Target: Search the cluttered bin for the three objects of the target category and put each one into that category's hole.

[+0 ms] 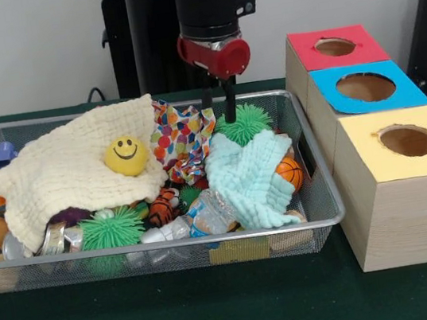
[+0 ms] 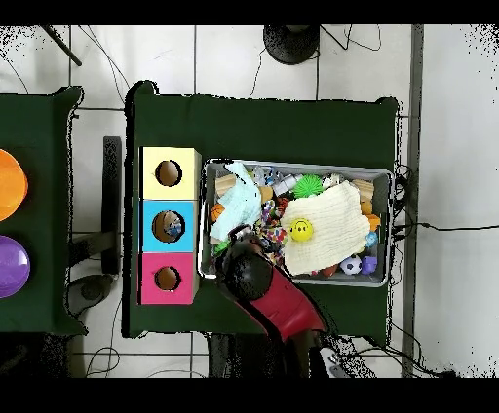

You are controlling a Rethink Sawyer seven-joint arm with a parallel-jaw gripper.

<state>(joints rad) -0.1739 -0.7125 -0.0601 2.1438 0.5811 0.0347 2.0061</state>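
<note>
1. The gripper (image 1: pixel 220 111) hangs empty over the wire bin's (image 1: pixel 319 221) far edge, its fingers fully open, just above a green spiky ball (image 1: pixel 245 123).
2. In the overhead view something small lies in the blue box's hole (image 2: pixel 169 225); the yellow box's hole (image 2: pixel 168 173) and the red box's hole (image 2: pixel 167 279) look empty.
3. So perhaps one object is sorted; I cannot tell the target category.
4. The bin remains full: cream cloth (image 1: pixel 70 169), smiley ball (image 1: pixel 126 155), mint cloth (image 1: pixel 250 179).

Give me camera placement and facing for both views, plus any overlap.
Front view: across the table, raised and angled down, facing the wire bin and three boxes; the gripper hangs from above, fingers apart.
Overhead view: above, straight down; the red arm enters from the bottom edge.
Shared: smiley ball, cream cloth, yellow box.
</note>
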